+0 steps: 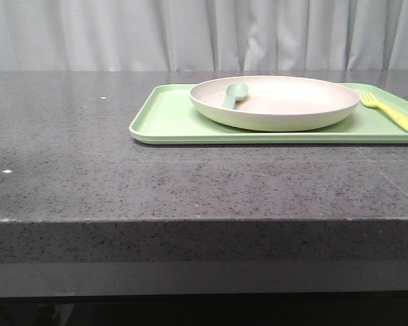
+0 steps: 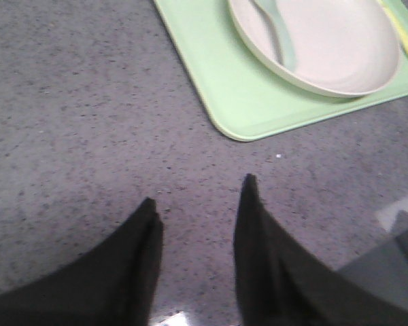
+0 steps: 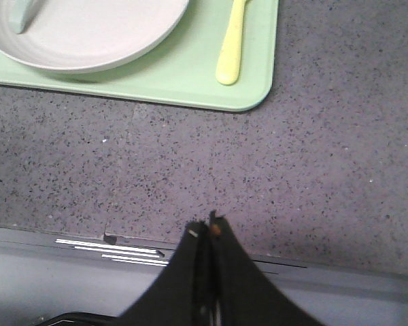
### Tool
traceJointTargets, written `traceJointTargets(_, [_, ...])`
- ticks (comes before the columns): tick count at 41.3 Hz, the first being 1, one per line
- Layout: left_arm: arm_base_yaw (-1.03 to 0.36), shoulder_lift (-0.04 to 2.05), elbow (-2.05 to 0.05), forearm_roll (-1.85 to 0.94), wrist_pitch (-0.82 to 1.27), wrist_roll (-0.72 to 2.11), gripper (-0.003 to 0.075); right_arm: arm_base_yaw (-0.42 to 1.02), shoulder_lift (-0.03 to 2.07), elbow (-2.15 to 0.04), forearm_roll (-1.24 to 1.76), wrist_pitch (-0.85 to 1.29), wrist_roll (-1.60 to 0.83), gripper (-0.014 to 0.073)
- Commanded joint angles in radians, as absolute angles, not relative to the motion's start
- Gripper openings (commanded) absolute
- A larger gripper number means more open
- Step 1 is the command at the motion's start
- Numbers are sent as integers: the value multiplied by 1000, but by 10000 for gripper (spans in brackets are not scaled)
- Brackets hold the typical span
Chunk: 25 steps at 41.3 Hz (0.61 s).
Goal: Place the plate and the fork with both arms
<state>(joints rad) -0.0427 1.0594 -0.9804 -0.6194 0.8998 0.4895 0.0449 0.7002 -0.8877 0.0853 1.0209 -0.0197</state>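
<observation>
- The left gripper (image 2: 197, 193) is seen with its two dark fingers spread apart and nothing between them; only bare grey countertop (image 2: 88, 136) lies under the gap.
- The right gripper (image 3: 209, 227) is seen with its fingertips pressed together, nothing held, hanging over the front edge of the counter.
- The plate (image 1: 275, 102) is found ahead of the left gripper and off to its right side, resting on the light-green tray (image 1: 164, 121), well apart from the fingers.
- The fork (image 3: 231, 44) is found ahead of the right gripper, lying flat on the tray just beside the plate's rim, its handle end pointed back toward the fingers.
- A pale green spoon (image 1: 234, 94) is seen lying inside the plate; a tilted lift would likely let it slide or tip out.
- The plate's shallow, smooth rim is judged a poor hold for a pinch; a slip could be caused by too shallow a bite.
- The fork lies low and flat; the fingers would have to be opened first, and the tray's raised lip beside it could be struck on the way down.
- The tray itself may be dragged if either thing is pushed rather than lifted.
- Between both grippers and the tray nothing else is seen standing.
</observation>
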Motion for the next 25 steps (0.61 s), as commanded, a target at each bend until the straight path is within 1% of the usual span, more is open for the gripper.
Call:
traceJointTargets(1, [-36,1045,-1007,-470,805,273,-18,43,697,-909,81,954,-26,-68])
traceJointTargets(3, [-36,1045,-1007,-391,803,249,-18,43,697,-909,81,954,-26,-68])
traceJointTargets(6, [-36,1047,-1007,-344,801,249,-18,43,697,-909,81,954,-26,-68])
traceJointTargets(19, [-36,1047,-1007,-342,794,249,-18,43,697,-909,81,954,-26,-68])
traceJointTargets(22, [-49,1018,-985,-327,755,253,-18,43,697,-909,81,954,-26,-68])
traceJointTargets(25, [-55,940,-926,-233,627,279,-18,43,697,-909,81,958,-26,-68])
